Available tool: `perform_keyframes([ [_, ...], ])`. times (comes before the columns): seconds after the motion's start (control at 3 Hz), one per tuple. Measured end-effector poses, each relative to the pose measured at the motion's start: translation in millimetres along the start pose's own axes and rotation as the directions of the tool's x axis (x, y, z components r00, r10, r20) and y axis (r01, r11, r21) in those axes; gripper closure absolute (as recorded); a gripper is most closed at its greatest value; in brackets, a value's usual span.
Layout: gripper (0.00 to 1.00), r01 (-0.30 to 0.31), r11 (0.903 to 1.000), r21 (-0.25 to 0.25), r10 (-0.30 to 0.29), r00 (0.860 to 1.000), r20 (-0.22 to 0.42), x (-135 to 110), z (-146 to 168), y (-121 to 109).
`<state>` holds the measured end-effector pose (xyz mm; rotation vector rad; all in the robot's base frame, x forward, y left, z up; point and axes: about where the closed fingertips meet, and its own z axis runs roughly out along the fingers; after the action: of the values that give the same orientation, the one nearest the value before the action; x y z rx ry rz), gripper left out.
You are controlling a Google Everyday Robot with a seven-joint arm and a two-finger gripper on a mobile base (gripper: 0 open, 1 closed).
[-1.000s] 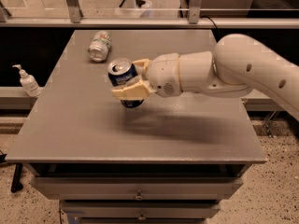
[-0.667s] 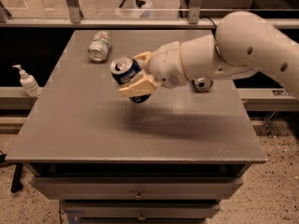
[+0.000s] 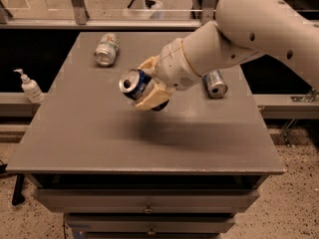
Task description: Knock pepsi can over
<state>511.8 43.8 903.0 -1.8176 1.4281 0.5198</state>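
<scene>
The pepsi can (image 3: pixel 137 85), dark blue with a silver top, is tilted far over with its top facing left, toward the camera. My gripper (image 3: pixel 151 88) is shut on it, one cream finger above and one below the can's body. The can is over the middle of the grey table (image 3: pixel 99 133). The white arm reaches in from the upper right.
A pale silver-green can (image 3: pixel 106 49) lies on its side at the table's back left. A silver-and-blue can (image 3: pixel 215 83) lies on its side at the right, partly behind my arm. A white pump bottle (image 3: pixel 30 87) stands on a ledge left of the table.
The can has tipped from nearly upright to strongly tilted, top turning left. My arm has swung up and back, uncovering the silver-and-blue can.
</scene>
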Motion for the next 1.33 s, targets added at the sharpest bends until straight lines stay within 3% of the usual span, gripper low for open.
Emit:
perform_keyframes([
  [0.33, 1.00, 0.071, 0.9959, -0.055, -0.078, 0.989, -0.123, 6.9, 11.6, 9.1],
  [0.67, 1.00, 0.133, 0.9850, -0.111, -0.156, 0.958, -0.241, 15.7, 26.4, 15.6],
  [1.33, 1.00, 0.231, 0.9456, -0.229, -0.309, 0.856, -0.414, 34.7, 51.1, 29.0],
])
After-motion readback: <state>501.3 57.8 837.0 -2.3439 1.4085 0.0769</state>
